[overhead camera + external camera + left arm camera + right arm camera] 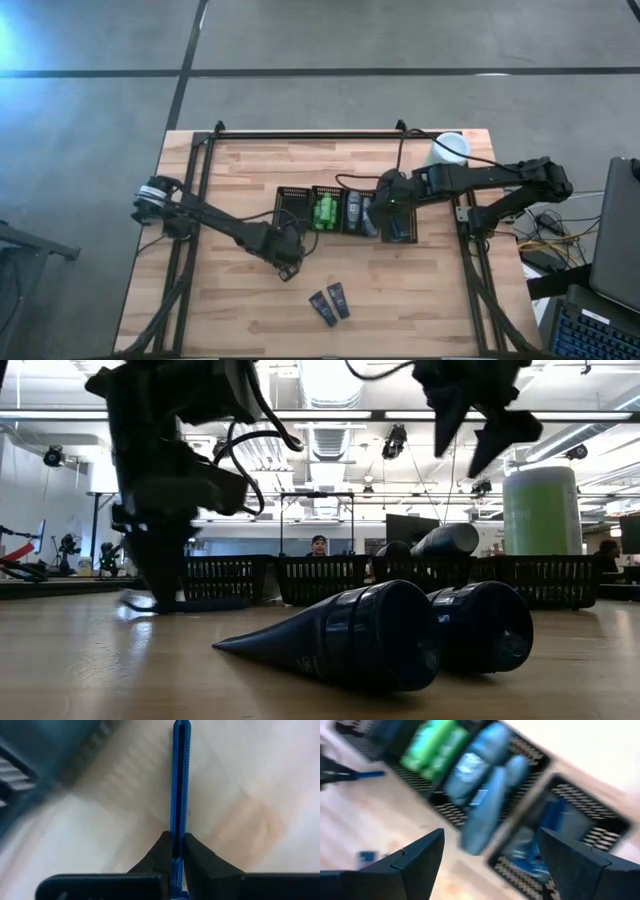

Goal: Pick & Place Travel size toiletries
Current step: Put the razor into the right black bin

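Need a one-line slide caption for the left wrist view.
Left claw shut on thin blue long-handled razor above light wooden table.

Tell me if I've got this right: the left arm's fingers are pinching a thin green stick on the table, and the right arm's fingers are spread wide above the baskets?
Nearly. The stick pinched by the left arm's fingers is blue, not green, as the left wrist view shows. The rest holds: the right arm's fingers are spread wide above the baskets.

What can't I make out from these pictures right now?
- Leftmost basket: contents hidden in the high view by dark mesh and the left gripper nearby.
- Blue razor: its head is cut off by the left wrist view's bottom edge, behind the shut jaws.
- Rightmost basket: contents smeared by motion blur in the right wrist view; the right gripper covers it from above.
- Tube labels: too dark in the low view.
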### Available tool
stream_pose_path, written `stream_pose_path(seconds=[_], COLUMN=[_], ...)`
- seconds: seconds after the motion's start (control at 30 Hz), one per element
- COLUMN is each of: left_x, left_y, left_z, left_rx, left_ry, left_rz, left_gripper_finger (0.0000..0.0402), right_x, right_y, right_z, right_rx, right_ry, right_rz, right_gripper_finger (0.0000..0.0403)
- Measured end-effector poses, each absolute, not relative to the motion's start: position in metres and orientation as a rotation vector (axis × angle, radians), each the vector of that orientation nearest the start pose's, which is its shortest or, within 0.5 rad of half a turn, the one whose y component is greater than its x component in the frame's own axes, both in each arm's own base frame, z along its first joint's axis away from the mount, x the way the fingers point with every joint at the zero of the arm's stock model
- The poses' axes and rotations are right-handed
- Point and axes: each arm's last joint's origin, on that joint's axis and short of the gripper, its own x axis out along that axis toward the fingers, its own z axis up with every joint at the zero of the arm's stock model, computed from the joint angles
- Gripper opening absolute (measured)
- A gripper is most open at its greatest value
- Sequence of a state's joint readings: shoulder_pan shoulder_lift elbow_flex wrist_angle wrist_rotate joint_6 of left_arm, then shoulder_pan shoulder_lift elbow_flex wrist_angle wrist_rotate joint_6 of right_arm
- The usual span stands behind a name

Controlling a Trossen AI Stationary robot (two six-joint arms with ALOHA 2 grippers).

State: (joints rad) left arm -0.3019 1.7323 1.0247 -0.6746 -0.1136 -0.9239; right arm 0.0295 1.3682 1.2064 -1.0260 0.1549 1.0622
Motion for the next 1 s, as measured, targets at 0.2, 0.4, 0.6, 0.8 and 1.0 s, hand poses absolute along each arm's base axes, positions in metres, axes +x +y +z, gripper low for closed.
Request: stream_pose_path(seconds=[0.2, 0.4, 0.6, 0.8, 1.0], left_x=[0.276, 0.262, 0.257, 0.261, 0.265], left_y=[-0.091, -0.089, -0.079, -0.072, -0.063], left_z=[0.211, 0.269, 0.308, 0.326, 0.339], left_rx=[-0.487, -0.442, -0.501, -0.566, -0.609], left_ry=[1.143, 0.788, 0.462, 0.216, 0.049], left_rz=[0.282, 0.102, 0.03, 0.027, 0.051], left_gripper_finger=[0.0023, 0.0023, 0.0023, 0.0023, 0.0023], right_x=[0.272, 0.289, 0.299, 0.308, 0.31], right_y=[0.016, 0.024, 0.034, 0.038, 0.041], right_z=[0.302, 0.317, 0.332, 0.351, 0.363], right_rx=[0.9, 0.933, 0.873, 0.838, 0.73], right_ry=[0.886, 0.709, 0.555, 0.315, 0.184], right_rz=[-0.49, -0.292, -0.15, -0.102, -0.086], right_gripper_finger=[0.0292, 0.0281, 0.0296, 0.0317, 0.0332])
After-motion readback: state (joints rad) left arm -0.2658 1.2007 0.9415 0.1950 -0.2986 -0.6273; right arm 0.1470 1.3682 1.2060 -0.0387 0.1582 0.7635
